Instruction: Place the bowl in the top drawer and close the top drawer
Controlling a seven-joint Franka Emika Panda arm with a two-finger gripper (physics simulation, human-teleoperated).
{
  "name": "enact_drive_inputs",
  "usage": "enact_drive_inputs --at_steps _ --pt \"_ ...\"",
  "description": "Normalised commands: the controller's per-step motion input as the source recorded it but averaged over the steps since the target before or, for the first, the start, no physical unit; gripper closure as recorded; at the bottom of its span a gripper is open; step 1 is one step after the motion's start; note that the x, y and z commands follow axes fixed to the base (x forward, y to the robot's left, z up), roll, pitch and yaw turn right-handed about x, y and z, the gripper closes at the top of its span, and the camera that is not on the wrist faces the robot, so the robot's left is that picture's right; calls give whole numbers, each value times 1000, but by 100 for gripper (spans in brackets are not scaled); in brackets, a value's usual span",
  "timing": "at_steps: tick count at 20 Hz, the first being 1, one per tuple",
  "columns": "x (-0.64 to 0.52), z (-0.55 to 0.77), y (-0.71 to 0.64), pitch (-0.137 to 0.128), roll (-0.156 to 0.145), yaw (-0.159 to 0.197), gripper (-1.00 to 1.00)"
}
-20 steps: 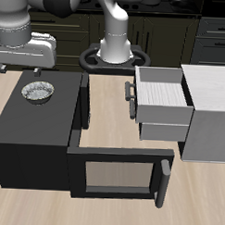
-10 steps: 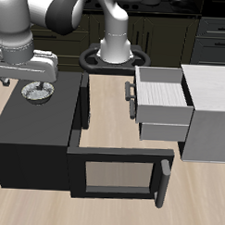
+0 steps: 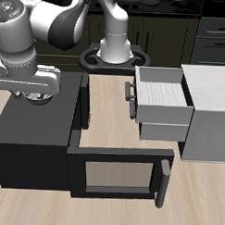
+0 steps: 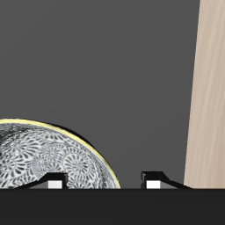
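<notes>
**Gripper over the bowl, grasp not yet made**

The gripper (image 3: 34,91) sits low over the bowl (image 4: 53,158) on the black cabinet (image 3: 30,129), upper left of the exterior frame. In the wrist view its fingertips (image 4: 54,184) are spread, one over the bowl's inside, one outside the rim; nothing is held. To grasp well, straddle the rim, descend, then pinch. The top drawer (image 3: 161,96) stands open at centre right.
</notes>
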Motion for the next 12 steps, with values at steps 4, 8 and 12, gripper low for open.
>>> enact_drive_inputs --at_steps 4,8,12 --pt "-44 -62 -9 -3 -19 13 100" --pt "-106 171 65 -24 8 -12 100" --pt "-284 358 386 -72 14 -57 100"
